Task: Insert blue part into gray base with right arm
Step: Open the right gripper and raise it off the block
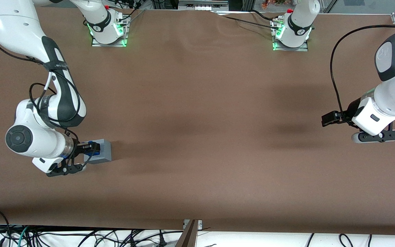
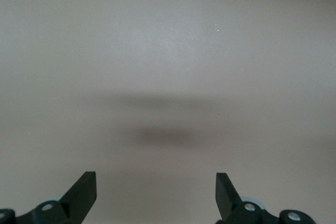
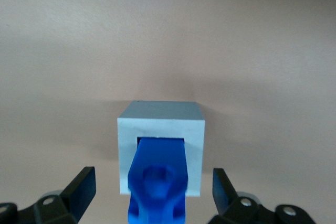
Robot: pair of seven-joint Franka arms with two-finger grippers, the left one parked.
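Your claw (image 3: 153, 192) is open, fingers clear of the blue part (image 3: 157, 182), which stands seated in the gray base (image 3: 160, 129), lower left of the bench (image 1: 197, 120).

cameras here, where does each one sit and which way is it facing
Front view: high, looking down at the table; shows the right arm, gripper at the gray base.
Right wrist view: on the working wrist, facing the gray base and blue part standing in its hole; open fingers apart.
Left wrist view: bare table.
Front and right wrist share the base.
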